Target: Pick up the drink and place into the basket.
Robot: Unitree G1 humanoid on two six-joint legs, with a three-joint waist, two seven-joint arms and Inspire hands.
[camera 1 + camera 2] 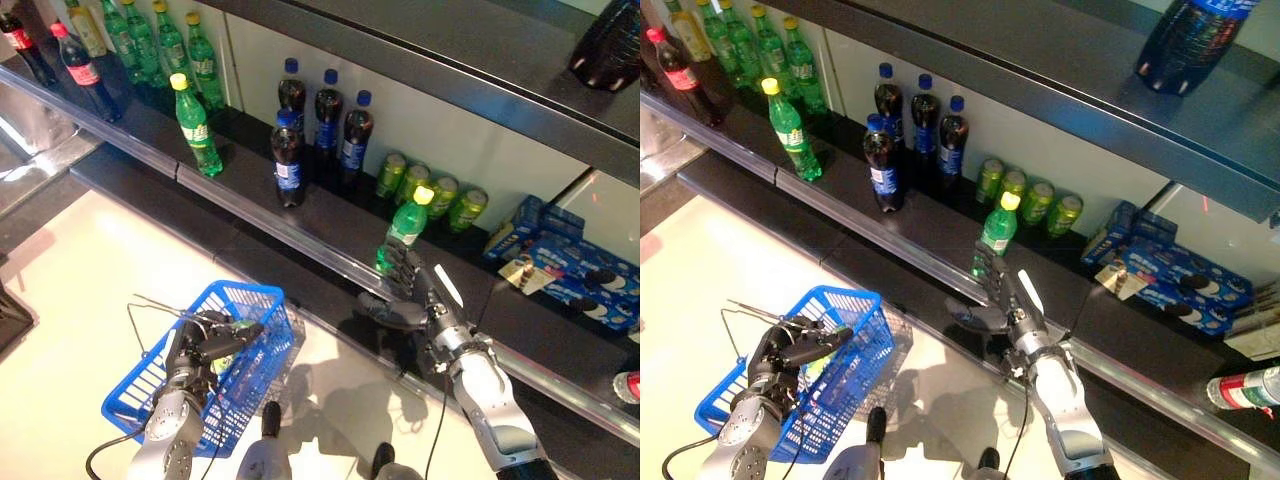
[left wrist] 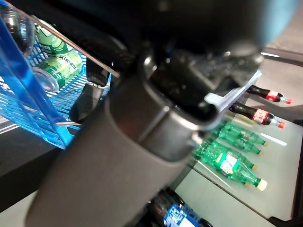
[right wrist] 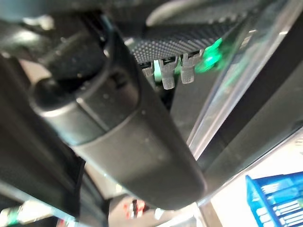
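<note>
A green drink bottle (image 1: 407, 228) with a yellow cap stands upright near the front edge of the lower shelf. My right hand (image 1: 428, 318) is open just in front of it. Its straight fingers (image 1: 400, 270) reach up against the bottle's lower part, and the thumb sticks out to the left. Its own wrist view shows the bottle only as a green glow (image 3: 208, 59) past the fingertips. My left hand (image 1: 200, 345) is shut on the wire handle of the blue basket (image 1: 250, 370), down at the lower left over the floor. Green cans (image 2: 54, 71) lie inside the basket.
Dark cola bottles with blue caps (image 1: 325, 120) and another green bottle (image 1: 197, 125) stand further left on the shelf. Green cans (image 1: 430, 190) sit behind the drink and blue biscuit boxes (image 1: 570, 265) to its right. A clear rail (image 1: 300, 235) lines the shelf edge, under an upper shelf (image 1: 450, 70).
</note>
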